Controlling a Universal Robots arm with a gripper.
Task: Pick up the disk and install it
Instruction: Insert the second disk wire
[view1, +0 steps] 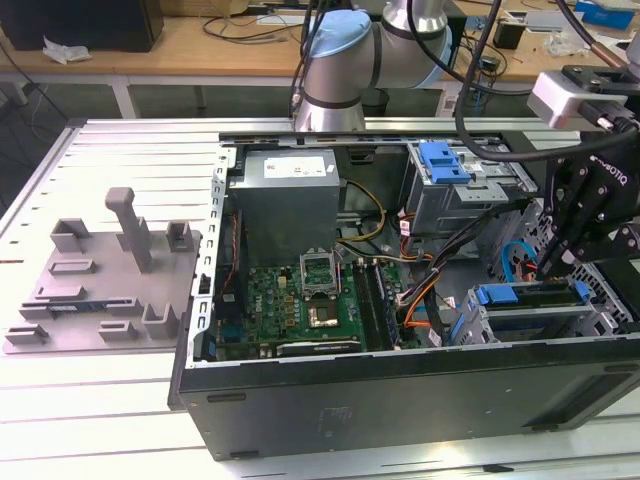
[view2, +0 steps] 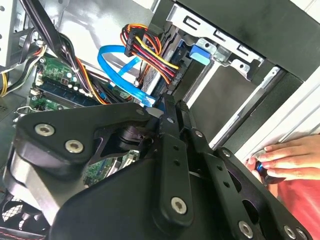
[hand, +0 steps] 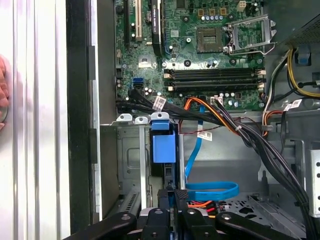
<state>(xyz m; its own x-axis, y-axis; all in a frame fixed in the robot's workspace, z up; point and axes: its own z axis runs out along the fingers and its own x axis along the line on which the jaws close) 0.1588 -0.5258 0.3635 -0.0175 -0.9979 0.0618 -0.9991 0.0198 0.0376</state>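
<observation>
Your gripper (view1: 560, 255) is down inside the open PC case (view1: 400, 400), at the drive-cage corner on the exterior view's right. In both wrist views the black fingers (hand: 175, 200) sit pressed together on the edge of the disk (hand: 164, 150) — clamped on it, no gap between pads and carrier.

Disk pos.: standing on edge in the grey metal drive cage (hand: 130, 160), blue carrier frame up, between the cage walls. In the exterior view it reads as a blue-framed slab (view1: 530, 295) lying along the cage top near the case's front wall; whether it is fully seated I can't tell from here, the fingers cover the near end in the first wrist view.

Around it: flat blue data cable (hand: 210, 190) looped just beside the cage, orange/black/yellow power leads (view2: 150, 45) bunched next to the bay. Motherboard (view1: 300, 310) fills the case floor towards the exterior view's left, w/ grey power-supply box (view1: 290, 195) at the far wall. A second blue clip (view1: 445, 160) sits on the upper bay at the far corner, well apart from the gripper.

Note for you — a person's hand (view2: 285, 157) is at the table's edge, beyond the case, near the arm. Grey fixture plate (view1: 100, 280) lies on the table outside the case, untouched.
</observation>
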